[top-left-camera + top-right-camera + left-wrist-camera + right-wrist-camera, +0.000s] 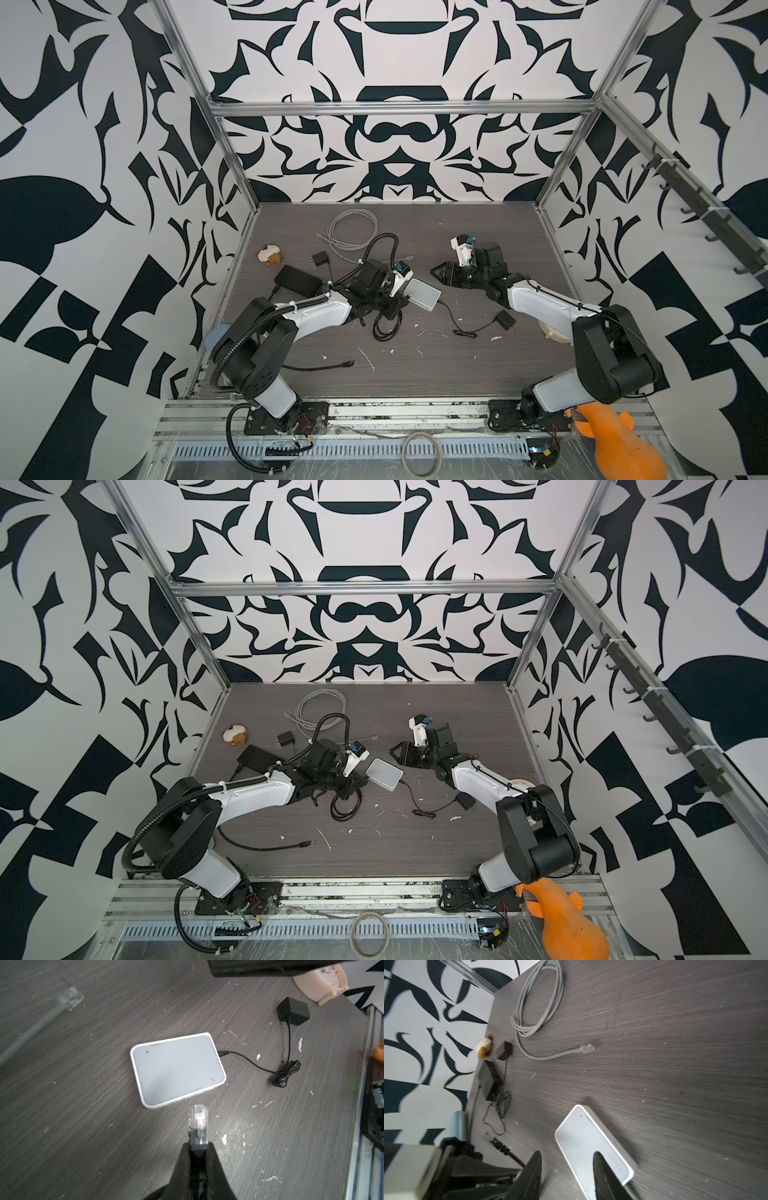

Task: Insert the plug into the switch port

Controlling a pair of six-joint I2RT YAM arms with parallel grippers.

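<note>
Grey tabletop (83, 1105) holds switch (178, 1068), ports (187, 1098) indistinct; left pincer (197, 1147) grips plug (198, 1124), right pincer (567, 1153) parted.

- Count two robot arms: the left arm (316, 316) and the right arm (540, 299).
- Count one white switch (423, 294).
- Count one black box (297, 280).
- Count two black power adapters: the far adapter (319, 260) and the near adapter (506, 321).
- Count one grey coiled cable (352, 230).
- Count two clear plugs in the left wrist view: the grey-cable plug (70, 998) and the black-booted plug (198, 1124).
- You cannot count the black cables (386, 328); they overlap under the left arm.
- Count one plush toy (270, 254), one cream round object (320, 982), one orange object (615, 440) and one loose ring (420, 453).
</note>
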